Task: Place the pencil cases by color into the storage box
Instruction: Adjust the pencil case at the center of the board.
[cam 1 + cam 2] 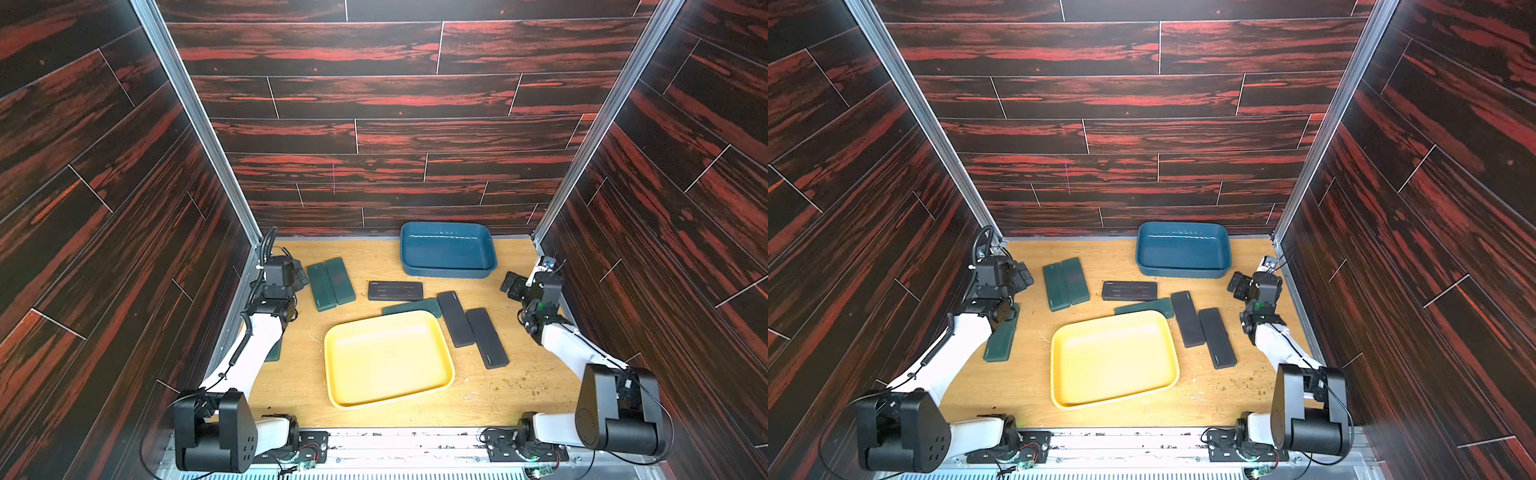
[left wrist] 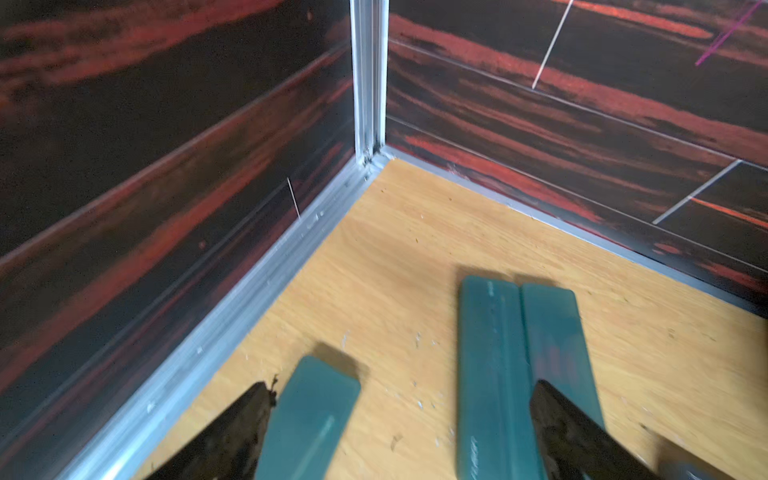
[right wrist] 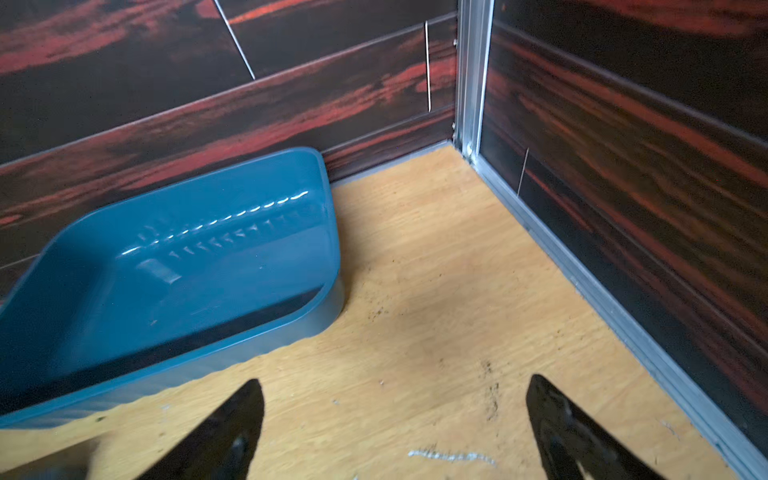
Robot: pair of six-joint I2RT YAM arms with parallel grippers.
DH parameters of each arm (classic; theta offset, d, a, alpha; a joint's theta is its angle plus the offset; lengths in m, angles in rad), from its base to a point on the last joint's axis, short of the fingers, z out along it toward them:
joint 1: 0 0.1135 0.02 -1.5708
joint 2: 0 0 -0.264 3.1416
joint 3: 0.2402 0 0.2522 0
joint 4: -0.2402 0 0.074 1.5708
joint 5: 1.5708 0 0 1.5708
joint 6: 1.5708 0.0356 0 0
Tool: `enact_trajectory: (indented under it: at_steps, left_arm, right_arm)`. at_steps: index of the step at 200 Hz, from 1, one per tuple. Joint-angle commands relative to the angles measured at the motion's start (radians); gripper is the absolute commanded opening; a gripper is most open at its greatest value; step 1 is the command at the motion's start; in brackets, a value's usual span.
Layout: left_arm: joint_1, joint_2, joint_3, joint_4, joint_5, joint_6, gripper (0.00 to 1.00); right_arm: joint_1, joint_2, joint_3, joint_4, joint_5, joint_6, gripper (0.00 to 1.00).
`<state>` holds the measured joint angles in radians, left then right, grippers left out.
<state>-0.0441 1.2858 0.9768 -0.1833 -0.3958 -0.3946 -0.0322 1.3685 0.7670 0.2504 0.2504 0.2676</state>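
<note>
Two dark green pencil cases [image 1: 331, 282] lie side by side at the left, beside my open left gripper [image 1: 301, 274]. A third green case [image 1: 1001, 336] lies under my left arm, and another [image 1: 411, 307] pokes out behind the yellow tray [image 1: 386, 361]. Three black cases lie on the table: one [image 1: 395, 290] in the middle and two [image 1: 456, 318] [image 1: 487, 337] right of the tray. The blue storage box [image 1: 446, 249] holds nothing. In the left wrist view the left gripper [image 2: 401, 392] hangs over a single green case [image 2: 307, 419] and the pair [image 2: 490, 365]. My right gripper [image 1: 510, 284] [image 3: 395, 386] is open over bare table.
Dark wood-pattern walls with aluminium rails [image 1: 232, 316] close in the table on three sides. The blue box sits against the back wall. Crumbs [image 1: 515, 384] are scattered on the wooden top at the front right.
</note>
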Motion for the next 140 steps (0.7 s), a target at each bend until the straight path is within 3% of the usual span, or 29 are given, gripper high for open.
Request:
enact_trajectory:
  at_steps: [1, 45, 86, 104, 140]
  left_arm:
    - [-0.017, -0.037, 0.027, -0.251, 0.02, -0.13, 1.0]
    - [-0.016, 0.009, 0.032, -0.372, 0.009, -0.111, 1.0]
    - [0.05, 0.165, 0.168, -0.562, 0.04, -0.007, 0.98]
    - [0.116, 0.219, 0.203, -0.61, 0.141, 0.031, 0.97]
    - [0.169, 0.298, 0.206, -0.623, 0.178, 0.155, 0.95]
  right_arm:
    - [0.047, -0.028, 0.086, -0.272, -0.049, 0.076, 0.99]
    - [0.293, -0.045, 0.185, -0.381, -0.006, 0.054, 0.99]
    - [0.543, -0.083, 0.175, -0.403, 0.025, 0.009, 0.99]
    - [0.604, -0.127, 0.13, -0.388, -0.025, 0.029, 0.99]
    - [0.646, -0.229, -0.014, -0.261, -0.174, 0.103, 0.99]
